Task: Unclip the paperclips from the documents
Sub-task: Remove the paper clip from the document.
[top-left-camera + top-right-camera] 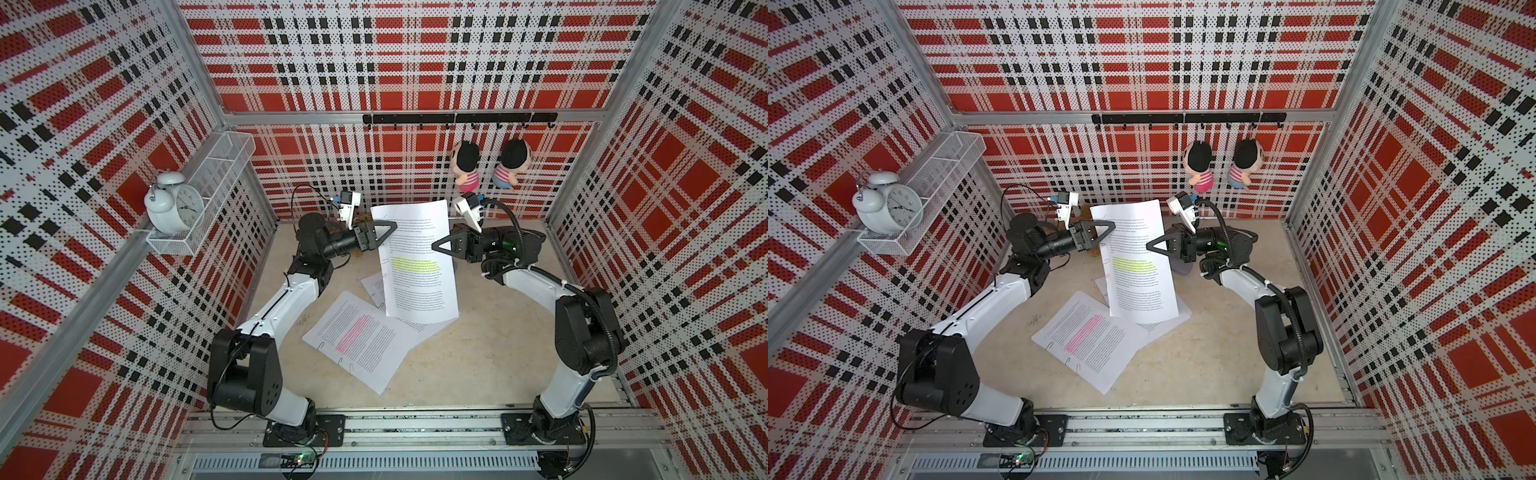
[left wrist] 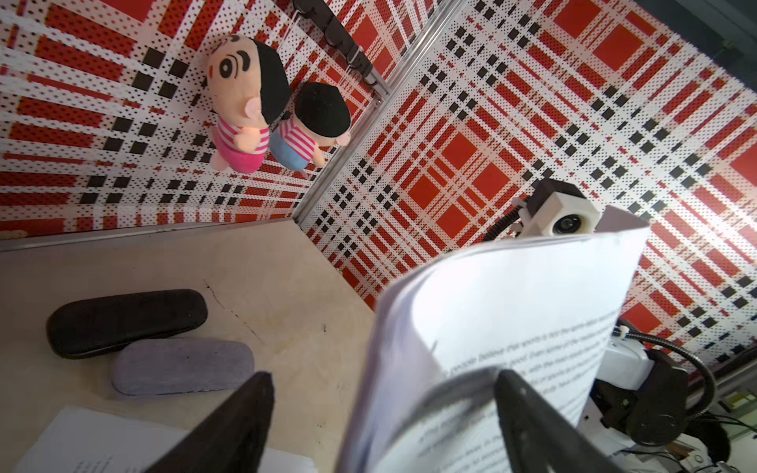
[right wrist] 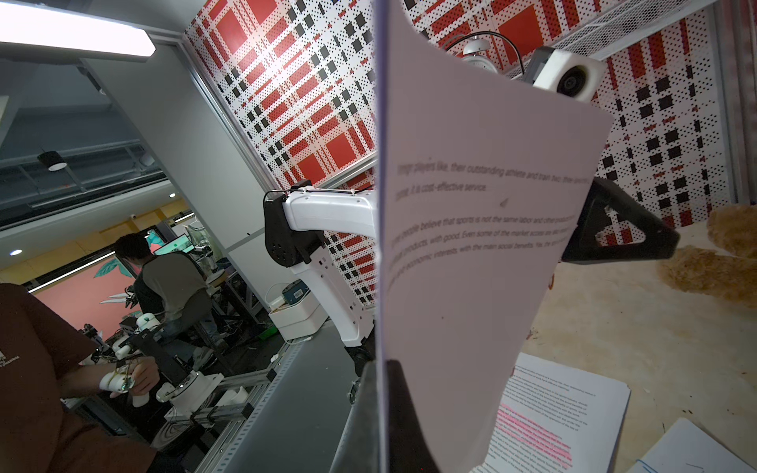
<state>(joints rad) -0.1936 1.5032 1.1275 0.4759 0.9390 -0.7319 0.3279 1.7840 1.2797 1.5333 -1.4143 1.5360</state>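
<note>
Holding the yellow-banded document [image 1: 419,282] up off the table [image 1: 498,332] by its right edge with the right gripper [image 1: 436,248], clamped tight on the paper, and straddling the opposite edge near the top with the left gripper [image 1: 386,232], spread wide and gripping nothing. Catching, in the left wrist view, a blurred grey loop [image 2: 454,389] on that edge between the jaws, probably one of the paperclips, though too smeared for certainty. Leaving the pink-banded document [image 1: 361,340] lying flat below, with its own clips [image 1: 320,345] along one edge untouched. Risking, on closing, a pinch of bare paper rather than wire, given the bowed sheet. Risking, on pulling sideways, a tear or the pages dragging out of the single clamp — and, once unclipped, loose pages fanning and slipping down onto the pile.
</note>
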